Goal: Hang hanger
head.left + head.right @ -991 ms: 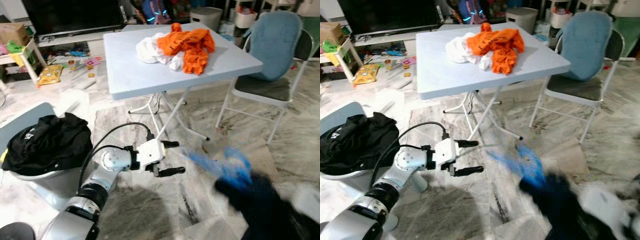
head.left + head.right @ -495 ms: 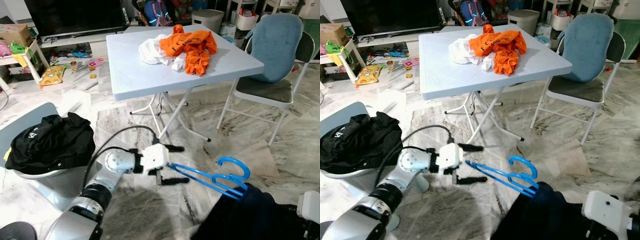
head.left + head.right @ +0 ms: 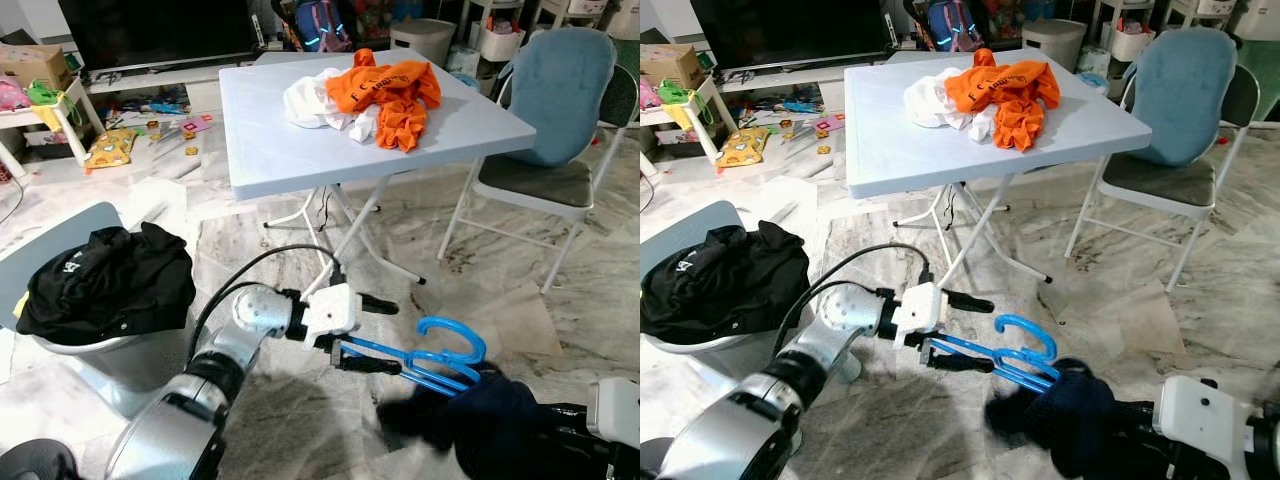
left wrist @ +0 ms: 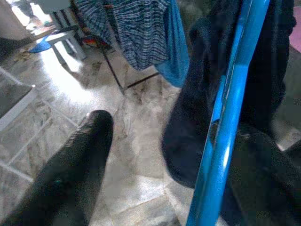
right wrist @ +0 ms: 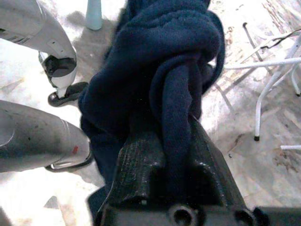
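The left claw [image 3: 365, 335] is open, with the end of the blue hanger [image 3: 425, 355] between its two fingers, low over the marble floor [image 3: 300, 420]. The right claw [image 5: 162, 155] is closed on a dark navy garment [image 3: 1070, 415], which hangs on the hanger. Behind stands the table [image 3: 290, 150] with an orange shirt [image 3: 385, 85] and white cloth [image 3: 310, 100]; its writing is unreadable. A blue chair [image 3: 550, 110] is on the right, black clothes [image 3: 105, 280] on the left.

No legible text; dark lettering on orange shirt [image 3: 385, 85], white print on black garment [image 3: 105, 280] unreadable.
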